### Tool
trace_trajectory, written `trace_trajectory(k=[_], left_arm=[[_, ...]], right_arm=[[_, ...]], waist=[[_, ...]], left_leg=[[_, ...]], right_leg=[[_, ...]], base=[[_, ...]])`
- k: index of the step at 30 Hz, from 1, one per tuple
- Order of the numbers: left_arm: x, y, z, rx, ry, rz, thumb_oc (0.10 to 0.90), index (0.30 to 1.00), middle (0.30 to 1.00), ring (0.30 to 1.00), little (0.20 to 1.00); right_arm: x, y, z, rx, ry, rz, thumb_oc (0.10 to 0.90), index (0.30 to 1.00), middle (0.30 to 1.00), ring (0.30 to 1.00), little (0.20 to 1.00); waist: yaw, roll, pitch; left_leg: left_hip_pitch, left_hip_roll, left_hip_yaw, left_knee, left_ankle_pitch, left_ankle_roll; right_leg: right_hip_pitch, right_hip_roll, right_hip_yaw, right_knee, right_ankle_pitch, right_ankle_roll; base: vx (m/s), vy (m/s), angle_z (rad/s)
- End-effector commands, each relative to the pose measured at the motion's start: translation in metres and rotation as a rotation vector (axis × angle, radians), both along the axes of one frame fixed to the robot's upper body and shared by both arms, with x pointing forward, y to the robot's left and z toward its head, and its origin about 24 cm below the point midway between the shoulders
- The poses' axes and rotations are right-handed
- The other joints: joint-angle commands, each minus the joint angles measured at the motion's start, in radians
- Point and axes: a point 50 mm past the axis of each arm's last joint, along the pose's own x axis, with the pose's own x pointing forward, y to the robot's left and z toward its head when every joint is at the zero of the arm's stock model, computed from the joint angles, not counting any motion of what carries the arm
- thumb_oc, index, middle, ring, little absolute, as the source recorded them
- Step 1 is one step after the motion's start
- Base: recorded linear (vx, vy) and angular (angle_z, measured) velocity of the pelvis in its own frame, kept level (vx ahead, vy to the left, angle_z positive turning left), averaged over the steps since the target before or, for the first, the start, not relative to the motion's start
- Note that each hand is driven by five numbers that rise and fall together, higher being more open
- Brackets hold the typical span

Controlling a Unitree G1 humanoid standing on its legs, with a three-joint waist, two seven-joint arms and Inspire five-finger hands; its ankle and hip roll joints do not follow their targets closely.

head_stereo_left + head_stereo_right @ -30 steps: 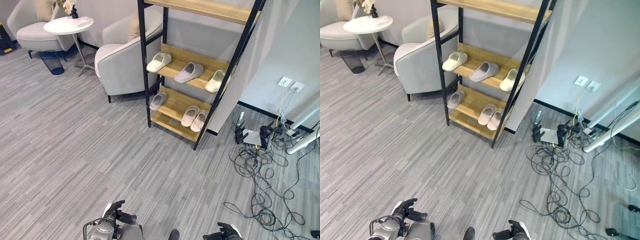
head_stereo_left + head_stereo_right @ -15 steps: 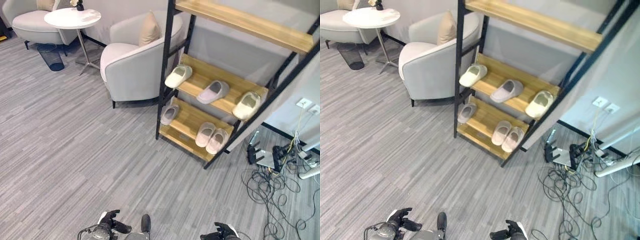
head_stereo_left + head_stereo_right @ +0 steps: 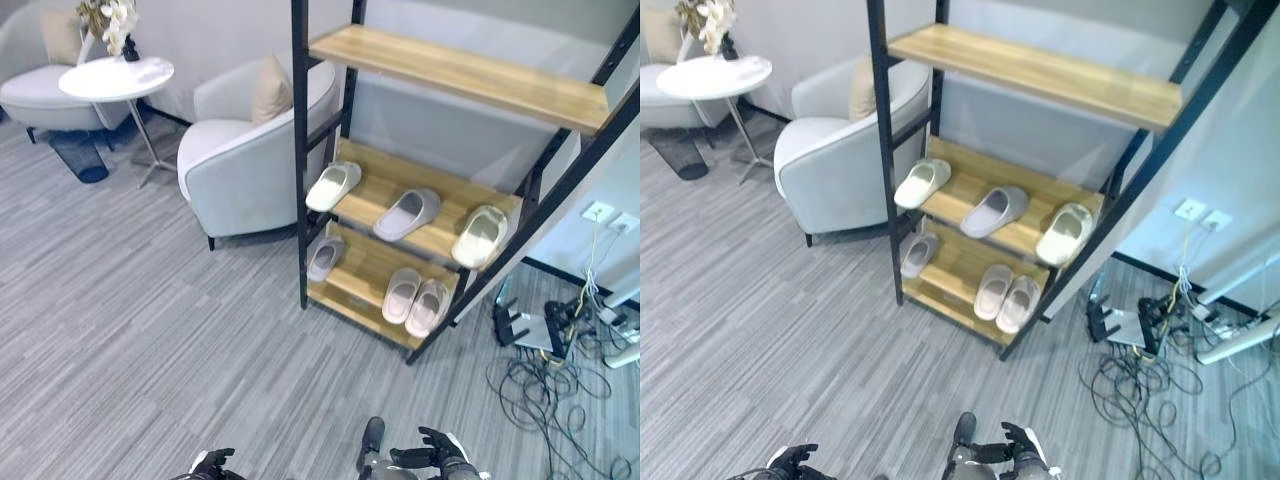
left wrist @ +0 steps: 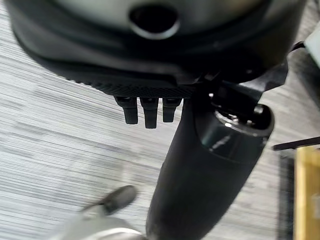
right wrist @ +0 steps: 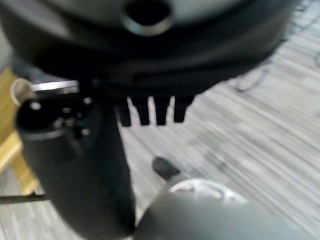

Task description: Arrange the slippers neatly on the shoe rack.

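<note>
— Slippers: where are they?
— All on the black-framed wooden shoe rack (image 3: pixel 400 300). Its middle shelf carries a cream slipper (image 3: pixel 333 186), a grey slipper (image 3: pixel 407 213) and another cream slipper (image 3: pixel 480 235), spaced apart. Its lowest shelf carries a single grey slipper (image 3: pixel 325 258) and a pale pink pair (image 3: pixel 415 300) side by side.
— And each hand?
— Left hand (image 3: pixel 210 463) and right hand (image 3: pixel 435 461) sit low over the grey striped floor (image 3: pixel 120 320), fingers relaxed and loosely spread, holding nothing.

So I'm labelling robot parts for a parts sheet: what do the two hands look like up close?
Both are dark, almost black. The left hand has a ribbed black palm edge, short blocky fingers in a row and a thick, glossy black thumb. The right hand matches it, its thumb topped by small metal screws.
</note>
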Motion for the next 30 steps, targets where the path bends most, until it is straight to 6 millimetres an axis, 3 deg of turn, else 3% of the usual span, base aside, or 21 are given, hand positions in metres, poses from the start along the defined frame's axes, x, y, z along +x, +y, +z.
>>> trace_trajectory(k=[1, 2, 5, 6, 10, 11, 12, 14, 15, 17, 18, 22, 24, 30], left_arm=[[0.037, -0.008, 0.008, -0.019, -0.1, -0.058, 0.8, 0.9, 0.9, 0.9, 0.9], [0.04, -0.01, 0.009, -0.023, -0.108, -0.065, 0.8, 0.9, 0.9, 0.9, 0.9], [0.044, -0.012, 0.01, -0.026, -0.117, -0.075, 0.8, 0.9, 0.9, 0.9, 0.9], [0.049, -0.015, 0.011, -0.03, -0.133, -0.078, 0.8, 0.9, 0.9, 0.9, 0.9], [0.049, -0.017, 0.011, -0.035, -0.133, -0.078, 0.8, 0.9, 0.9, 0.9, 0.9], [0.048, -0.017, 0.01, -0.032, -0.125, -0.085, 0.8, 0.9, 0.9, 0.9, 0.9], [0.049, -0.018, 0.01, -0.032, -0.125, -0.094, 0.8, 0.9, 0.9, 0.9, 0.9], [0.05, -0.019, 0.011, -0.035, -0.135, -0.094, 0.8, 0.9, 0.9, 0.9, 0.9], [0.05, -0.019, 0.011, -0.035, -0.135, -0.095, 0.8, 0.9, 0.9, 0.9, 0.9], [0.051, -0.018, 0.011, -0.032, -0.144, -0.086, 0.8, 0.9, 0.9, 0.9, 0.9], [0.048, -0.018, 0.01, -0.035, -0.131, -0.079, 0.8, 0.9, 0.9, 0.9, 0.9], [0.042, -0.017, 0.008, -0.029, -0.103, -0.098, 0.8, 0.9, 0.9, 0.9, 0.9], [0.043, -0.014, 0.009, -0.017, -0.1, -0.129, 0.8, 0.9, 0.9, 0.9, 0.9], [0.048, -0.007, 0.012, 0.001, -0.113, -0.143, 0.8, 0.9, 0.9, 0.9, 0.9]], right_arm=[[0.007, -0.029, 0.008, -0.085, -0.018, -0.022, 0.8, 0.9, 0.9, 0.9, 0.9], [0.009, -0.029, 0.009, -0.085, -0.025, -0.023, 0.8, 0.9, 0.9, 0.9, 0.9], [0.012, -0.03, 0.01, -0.088, -0.035, -0.021, 0.8, 0.9, 0.9, 0.9, 0.9], [0.016, -0.031, 0.012, -0.095, -0.044, -0.016, 0.8, 0.9, 0.9, 0.9, 0.9], [0.016, -0.033, 0.012, -0.098, -0.05, -0.032, 0.8, 0.9, 0.9, 0.9, 0.9], [0.015, -0.034, 0.012, -0.103, -0.048, -0.032, 0.8, 0.9, 0.9, 0.9, 0.9], [0.013, -0.035, 0.012, -0.104, -0.046, -0.035, 0.8, 0.9, 0.9, 0.9, 0.9], [0.013, -0.036, 0.012, -0.104, -0.049, -0.044, 0.8, 0.9, 0.9, 0.9, 0.9], [0.013, -0.036, 0.012, -0.104, -0.049, -0.044, 0.8, 0.9, 0.9, 0.9, 0.9], [0.013, -0.035, 0.012, -0.101, -0.049, -0.048, 0.8, 0.9, 0.9, 0.9, 0.9], [0.011, -0.035, 0.011, -0.102, -0.039, -0.038, 0.8, 0.9, 0.9, 0.9, 0.9], [0.007, -0.032, 0.009, -0.097, -0.016, -0.027, 0.8, 0.9, 0.9, 0.9, 0.9], [0.009, -0.028, 0.008, -0.079, -0.017, -0.016, 0.8, 0.9, 0.9, 0.9, 0.9], [0.021, -0.019, 0.01, -0.054, -0.052, 0.012, 0.8, 0.9, 0.9, 0.9, 0.9]], waist=[[0.016, 0.022, 0.038], [0.014, 0.014, 0.042], [0.019, 0.008, 0.055], [0.031, 0.0, 0.071], [0.047, -0.011, 0.074], [0.046, -0.004, 0.07], [0.048, 0.009, 0.066], [0.06, 0.019, 0.07], [0.059, 0.019, 0.072], [0.07, 0.028, 0.076], [0.069, 0.038, 0.061], [0.064, 0.039, 0.038], [0.06, 0.04, 0.025], [0.058, 0.051, 0.039]], left_leg=[[-0.125, 0.033, -0.04, 0.22, -0.028, -0.069], [-0.172, 0.04, -0.031, 0.306, -0.008, -0.078], [-0.23, 0.054, -0.022, 0.405, 0.021, -0.089], [-0.306, 0.076, -0.008, 0.518, 0.054, -0.092], [-0.359, 0.096, 0.012, 0.434, 0.025, -0.075], [-0.352, 0.105, 0.003, 0.322, 0.056, -0.084], [-0.375, 0.122, -0.015, 0.227, 0.128, -0.104], [-0.401, 0.127, -0.062, 0.169, 0.185, -0.118], [-0.398, 0.126, -0.062, 0.167, 0.186, -0.118], [-0.416, 0.112, -0.124, 0.145, 0.209, -0.126], [-0.378, 0.105, -0.151, 0.096, 0.202, -0.124], [-0.33, 0.093, -0.135, 0.072, 0.189, -0.11], [-0.298, 0.069, -0.106, 0.056, 0.17, -0.086], [-0.269, 0.042, -0.062, 0.046, 0.143, -0.049]], right_leg=[[0.085, 0.055, 0.021, -0.055, -0.03, 0.051], [0.096, 0.05, 0.018, -0.064, -0.035, 0.044], [0.115, 0.049, 0.016, -0.072, -0.043, 0.032], [0.144, 0.052, 0.007, -0.089, -0.061, 0.013], [0.189, 0.054, 0.013, -0.107, -0.092, 0.018], [0.202, 0.061, 0.017, -0.105, -0.108, 0.021], [0.22, 0.076, 0.026, -0.108, -0.125, 0.022], [0.241, 0.087, 0.046, -0.105, -0.143, 0.018], [0.243, 0.087, 0.045, -0.104, -0.144, 0.018], [0.258, 0.095, 0.072, -0.095, -0.157, 0.015], [0.262, 0.095, 0.089, -0.085, -0.164, 0.022], [0.262, 0.071, 0.105, -0.066, -0.164, 0.037], [0.24, 0.033, 0.13, -0.028, -0.159, 0.061], [0.154, -0.009, 0.142, 0.099, -0.14, 0.086]], base=[[0.2, -0.133, 0.16], [0.1, -0.095, 0.15], [0.03, -0.069, 0.12], [0.14, -0.064, -0.22], [0.19, 0.024, -0.21], [0.24, 0.181, -0.12], [0.31, 0.239, -0.11], [0.2, 0.172, -0.05], [0.11, 0.106, -0.13], [0.15, 0.18, -0.49], [0.23, 0.291, -0.63], [0.13, 0.218, -0.28], [0.13, 0.359, -0.27], [0.01, 0.221, -0.37]])
